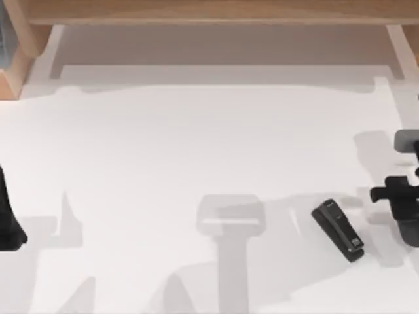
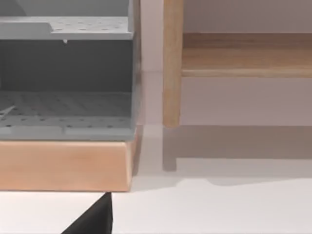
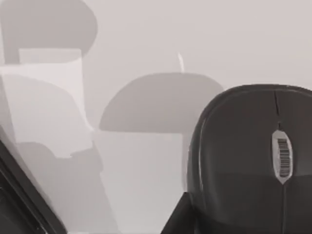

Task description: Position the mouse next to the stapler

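Black bar-shaped stapler [image 1: 338, 230] lying diagonally, lower right of worktop [image 1: 196, 163]; dark glossy mouse [image 3: 253, 156] showing grey scroll wheel; right pincer [image 1: 400, 208] state: cannot tell.

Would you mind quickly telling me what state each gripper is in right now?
Left gripper: at the table's left edge, cannot be told.
Right gripper: at the right edge over the mouse, cannot be told.
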Controlling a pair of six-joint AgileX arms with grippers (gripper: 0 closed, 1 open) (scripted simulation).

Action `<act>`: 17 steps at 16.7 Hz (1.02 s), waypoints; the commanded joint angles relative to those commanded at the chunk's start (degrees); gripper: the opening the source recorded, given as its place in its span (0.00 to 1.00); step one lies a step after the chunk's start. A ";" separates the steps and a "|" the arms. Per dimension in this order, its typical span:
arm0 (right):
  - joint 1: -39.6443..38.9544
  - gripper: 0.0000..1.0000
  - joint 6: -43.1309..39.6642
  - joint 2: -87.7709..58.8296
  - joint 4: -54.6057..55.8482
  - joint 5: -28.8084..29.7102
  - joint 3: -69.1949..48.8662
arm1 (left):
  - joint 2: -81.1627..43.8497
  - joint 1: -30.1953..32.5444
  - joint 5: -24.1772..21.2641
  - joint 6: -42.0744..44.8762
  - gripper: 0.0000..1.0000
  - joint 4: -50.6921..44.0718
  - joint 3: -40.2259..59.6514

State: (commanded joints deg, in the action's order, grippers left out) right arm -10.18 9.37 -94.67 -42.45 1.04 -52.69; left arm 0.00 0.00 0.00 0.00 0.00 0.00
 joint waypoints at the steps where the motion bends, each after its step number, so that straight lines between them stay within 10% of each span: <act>1: 0.00 0.00 0.00 0.00 0.00 0.00 0.00 | 0.00 0.00 0.00 0.00 1.00 0.00 0.00; 4: 0.00 0.00 0.00 0.00 0.00 0.00 0.00 | 0.00 0.00 0.00 0.00 1.00 0.00 0.00; 17: 0.00 0.98 0.00 0.00 0.00 0.00 0.00 | 0.00 0.00 0.00 0.00 1.00 0.00 0.00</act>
State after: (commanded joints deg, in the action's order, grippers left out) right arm -10.18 9.37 -94.67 -42.45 1.04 -52.69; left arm 0.00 0.00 0.00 0.00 0.00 0.00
